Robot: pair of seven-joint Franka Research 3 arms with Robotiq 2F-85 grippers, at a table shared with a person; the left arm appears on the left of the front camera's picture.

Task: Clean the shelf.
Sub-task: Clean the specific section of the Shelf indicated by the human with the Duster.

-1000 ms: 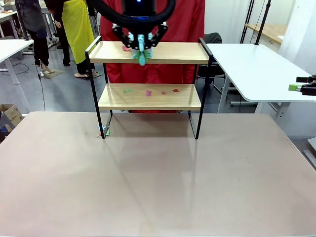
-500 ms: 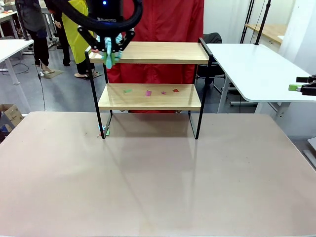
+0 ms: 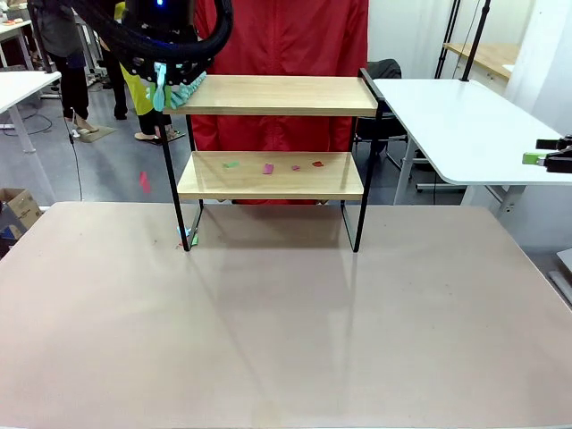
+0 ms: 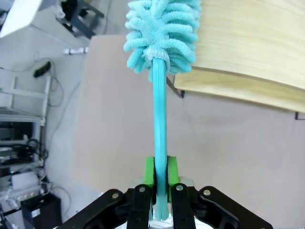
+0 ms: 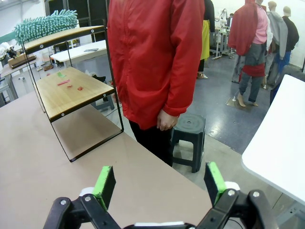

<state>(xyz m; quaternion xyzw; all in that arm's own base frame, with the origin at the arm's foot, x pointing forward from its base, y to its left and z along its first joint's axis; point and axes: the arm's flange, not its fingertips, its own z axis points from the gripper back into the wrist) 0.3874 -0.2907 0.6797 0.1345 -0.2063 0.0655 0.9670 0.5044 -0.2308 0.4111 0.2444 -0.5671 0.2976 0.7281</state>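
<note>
– Light wood and thin black metal: that is the shelf (image 3: 277, 95), yes? Where does it stand?

– At the far middle of the beige table (image 3: 286, 357), on its four legs, two boards one above the other. A person in a red jacket (image 3: 286, 36) stands right behind it.

– And what lies on it?

– On the lower board there are four small scraps: a green one (image 3: 231, 164), a pink one (image 3: 268, 168), a tiny red one (image 3: 296, 167) and another red one (image 3: 317, 164). More scraps (image 3: 188, 237) lie on the table at the foot of the front left leg. One red scrap (image 3: 143, 181) shows to the left of the shelf, about level with the lower board, against the grey floor.

– What about the left gripper (image 4: 160, 164)?

– It is up at the left end of the top board. Its green pads are clamped tight on the flat handle of a turquoise duster (image 4: 162, 28). The fluffy head sits at the board's left corner and hangs partly over the edge.

– And the right gripper (image 5: 159, 183)?

– Well apart from the shelf, off to the right near a white side table (image 3: 465, 125). Its jaws are spread wide with nothing between them. Beyond them I see a dark stool (image 5: 188, 138) on the floor beside the person.
</note>
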